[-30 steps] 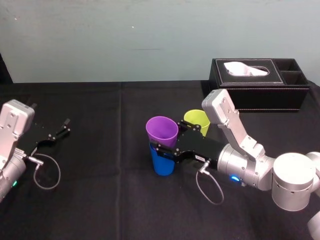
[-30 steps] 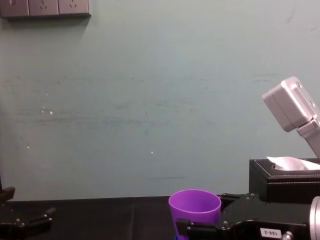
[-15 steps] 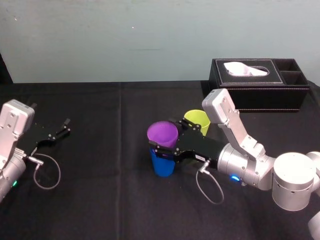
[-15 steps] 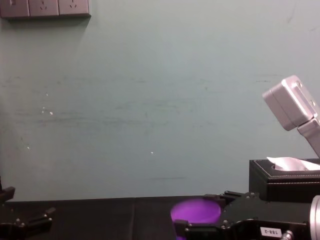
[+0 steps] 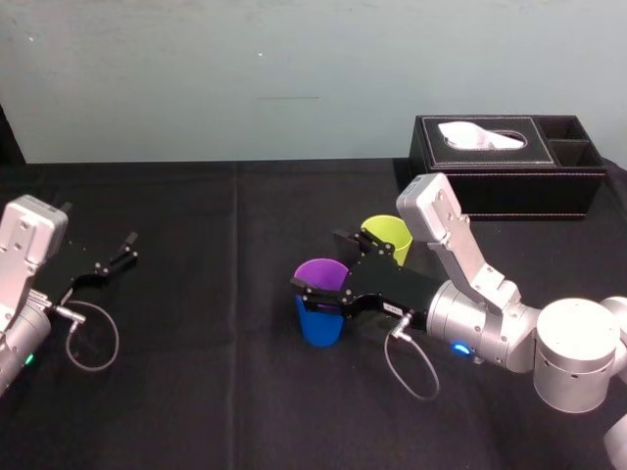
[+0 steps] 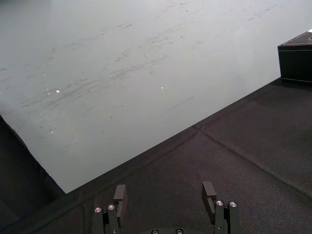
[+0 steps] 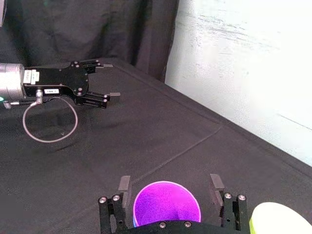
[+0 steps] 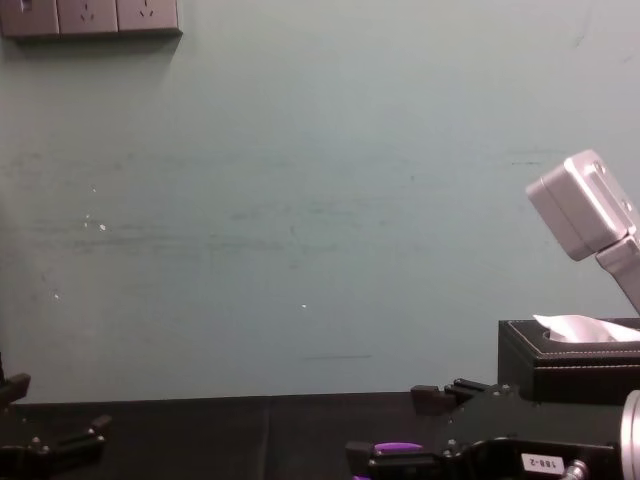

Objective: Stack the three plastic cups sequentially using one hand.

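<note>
The purple cup (image 5: 321,274) sits nested in the blue cup (image 5: 319,325) at the table's middle, with just its top band above the blue rim. My right gripper (image 5: 318,259) is open around the pair. In the right wrist view its fingers (image 7: 124,185) stand clear of the purple cup (image 7: 166,202) on both sides. The yellow-green cup (image 5: 385,235) stands upright just behind, beside the right gripper's body, and shows again as the yellow-green cup (image 7: 280,219). My left gripper (image 5: 127,248) rests open and empty at the far left, seen close as the left gripper (image 6: 164,192).
A black tissue box (image 5: 509,162) with side compartments stands at the back right, behind the right arm. A black cloth (image 5: 196,392) covers the table. A cable loop (image 5: 93,338) lies by the left arm. The wall (image 8: 300,200) rises behind.
The right gripper's fingers have spread apart and let go of the purple cup, which has dropped down into the blue cup. The left arm has not moved.
</note>
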